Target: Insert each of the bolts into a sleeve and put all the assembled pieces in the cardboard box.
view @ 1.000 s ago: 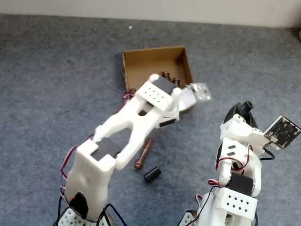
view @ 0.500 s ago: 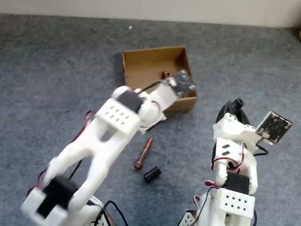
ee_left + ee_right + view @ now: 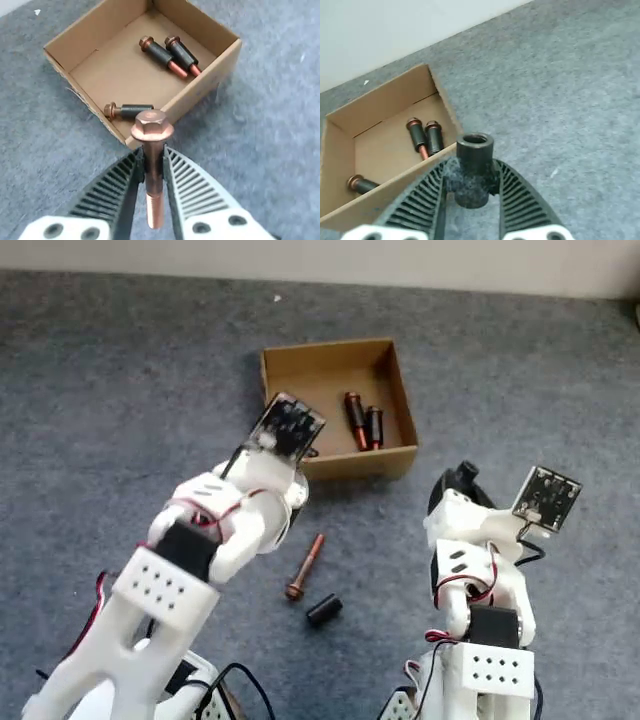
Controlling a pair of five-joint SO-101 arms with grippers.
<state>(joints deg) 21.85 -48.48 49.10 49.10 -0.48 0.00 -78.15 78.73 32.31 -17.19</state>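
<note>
Clamping a copper bolt [image 3: 152, 131] by its shank, left gripper [image 3: 151, 162] leaves both ends free; right gripper [image 3: 472, 176] pinches a black sleeve [image 3: 475, 149] bore-out, looks ready for mating.

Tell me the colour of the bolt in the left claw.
Shiny copper: the copper-coloured hex-head metal bolt shows best in the left wrist view.

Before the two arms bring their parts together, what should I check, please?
1. Grip of left hand on bolt: ok.
2. Grip of right hand on sleeve, bore unblocked: ok.
3. Bolt lined up with the sleeve bore: not ok, hands are apart.
4. Room in cardboard box beside three assembled pieces: ok.
5. Carpet pair, loose bolt and loose sleeve, out of the way: cannot tell.
</note>
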